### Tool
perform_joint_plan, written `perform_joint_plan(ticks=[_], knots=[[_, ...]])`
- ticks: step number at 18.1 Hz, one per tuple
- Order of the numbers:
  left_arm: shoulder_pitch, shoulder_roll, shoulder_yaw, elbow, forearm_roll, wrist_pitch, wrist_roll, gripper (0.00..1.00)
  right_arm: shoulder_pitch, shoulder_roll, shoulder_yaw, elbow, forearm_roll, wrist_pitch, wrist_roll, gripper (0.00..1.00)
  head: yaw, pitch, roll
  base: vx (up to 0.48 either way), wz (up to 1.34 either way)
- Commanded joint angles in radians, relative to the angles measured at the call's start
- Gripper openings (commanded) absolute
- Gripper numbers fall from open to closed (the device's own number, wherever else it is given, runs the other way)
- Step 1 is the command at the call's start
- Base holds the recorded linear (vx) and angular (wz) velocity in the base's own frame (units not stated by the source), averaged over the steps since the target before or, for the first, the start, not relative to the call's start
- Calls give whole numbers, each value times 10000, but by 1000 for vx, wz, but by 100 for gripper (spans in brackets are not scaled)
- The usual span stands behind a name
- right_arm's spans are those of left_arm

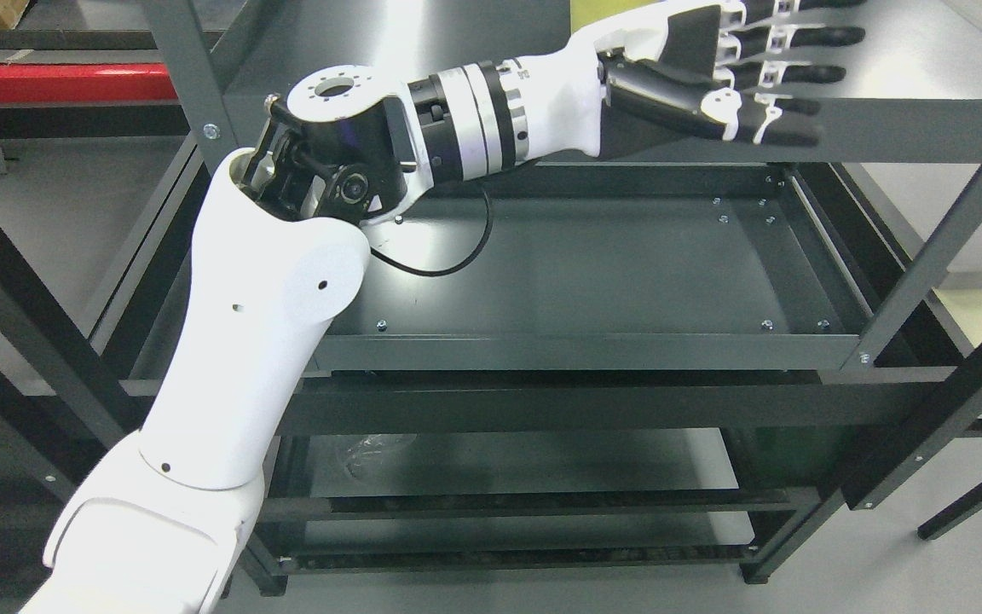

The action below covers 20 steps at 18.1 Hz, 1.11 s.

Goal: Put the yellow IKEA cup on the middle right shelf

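A white robot left arm rises from the lower left corner, bends sharply at its exposed black-and-silver elbow joint, and stretches rightward to the upper right, ending in the left hand [734, 72] with black-tipped fingers [785, 130] held out straight, loosely spread and grasping nothing.

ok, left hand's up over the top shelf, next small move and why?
Probably close the left hand in on the yellow object just behind it at the top edge, likely the cup. Its fingers are extended and hold nothing, and the middle shelf is bare.
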Motion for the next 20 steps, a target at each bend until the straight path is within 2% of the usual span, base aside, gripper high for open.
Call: perform_joint_plan(ticks=[1, 8, 12, 13, 14, 17, 18, 20], knots=[[841, 174, -1011, -391, 118, 95, -192, 97, 139, -175, 169, 0, -246, -7, 7, 99, 0, 0, 0, 0, 0], [2957, 174, -1672, -284, -1107, 80, -192, 98, 139, -175, 169, 0, -246, -7, 7, 99, 0, -1, 0, 0, 0], [3603, 174, -1291, 849, -2914, -133, -176, 98, 139, -175, 169, 0, -246, -7, 7, 99, 0, -1, 0, 0, 0], [3984, 174, -697, 1125, -3709, -742, -131, 98, 139, -175, 169, 0, -246, -7, 7, 99, 0, -1, 0, 0, 0], [4413, 174, -174, 1462, -4583, -1902, -100, 98, 139, -175, 169, 0, -246, -7, 7, 99, 0, -1, 0, 0, 0], [5397, 174, 1130, 2994, -7025, -6363, 190, 98, 124, -175, 169, 0, -246, -7, 7, 99, 0, -1, 0, 0, 0], [5642, 174, 1666, 3212, -7319, -7092, 799, 98, 139, -175, 169, 0, -246, -7, 7, 99, 0, -1, 0, 0, 0], [5935, 174, 2481, 3184, -7353, -7160, 2118, 98, 139, -175, 169, 0, -246, -7, 7, 99, 0, -1, 0, 0, 0]])
